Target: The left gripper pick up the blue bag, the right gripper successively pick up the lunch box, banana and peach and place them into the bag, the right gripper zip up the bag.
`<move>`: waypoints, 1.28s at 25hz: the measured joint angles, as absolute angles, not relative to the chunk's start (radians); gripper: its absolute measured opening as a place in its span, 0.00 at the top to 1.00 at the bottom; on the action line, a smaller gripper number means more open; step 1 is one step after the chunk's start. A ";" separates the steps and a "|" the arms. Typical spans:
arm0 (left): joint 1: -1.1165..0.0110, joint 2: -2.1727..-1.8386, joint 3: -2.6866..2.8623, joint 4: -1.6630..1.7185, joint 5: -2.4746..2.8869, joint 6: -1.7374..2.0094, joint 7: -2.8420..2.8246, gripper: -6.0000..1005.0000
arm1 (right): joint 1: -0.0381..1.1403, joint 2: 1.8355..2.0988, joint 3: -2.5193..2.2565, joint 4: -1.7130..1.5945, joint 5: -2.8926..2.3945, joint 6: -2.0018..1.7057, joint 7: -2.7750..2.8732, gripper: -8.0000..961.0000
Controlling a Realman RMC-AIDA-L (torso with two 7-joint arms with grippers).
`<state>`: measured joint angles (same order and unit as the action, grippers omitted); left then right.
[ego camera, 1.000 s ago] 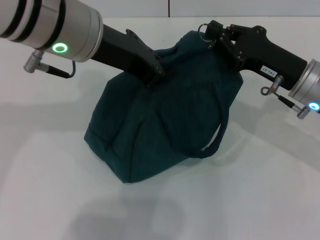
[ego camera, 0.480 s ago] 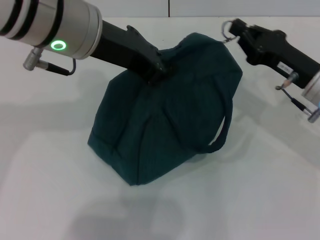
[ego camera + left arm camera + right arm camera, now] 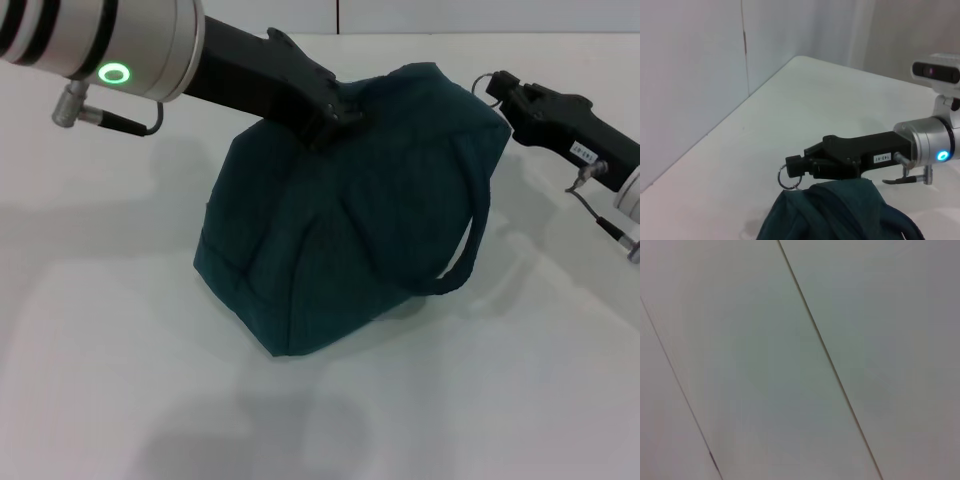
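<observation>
Blue bag (image 3: 340,220): on table (image 3: 100,300), top pinched by left gripper (image 3: 335,118).
Right gripper (image 3: 503,92): clamped on zipper ring (image 3: 786,178) at bag's end.

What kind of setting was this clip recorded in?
Probably a lab or test bench, not a home: a bare white table, plain panelled wall, and only the blue bag between the left gripper and right gripper.

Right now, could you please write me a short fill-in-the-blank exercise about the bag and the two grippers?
1. The left gripper grips the blue bag at its ____.
2. The right gripper is shut on the zipper's metal ____.
3. The bag rests on a ____ table.
4. One loop ____ hangs down the bag's side facing the right arm.

Missing words: top; ring; white; handle
</observation>
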<state>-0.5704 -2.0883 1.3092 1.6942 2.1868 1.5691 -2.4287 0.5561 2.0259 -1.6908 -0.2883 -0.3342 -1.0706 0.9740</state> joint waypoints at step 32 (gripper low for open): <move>-0.474 -2.088 1.215 1.567 1.986 1.460 -2.342 0.60 | 0.458 2.022 -1.668 -0.287 -0.326 -1.256 0.975 0.30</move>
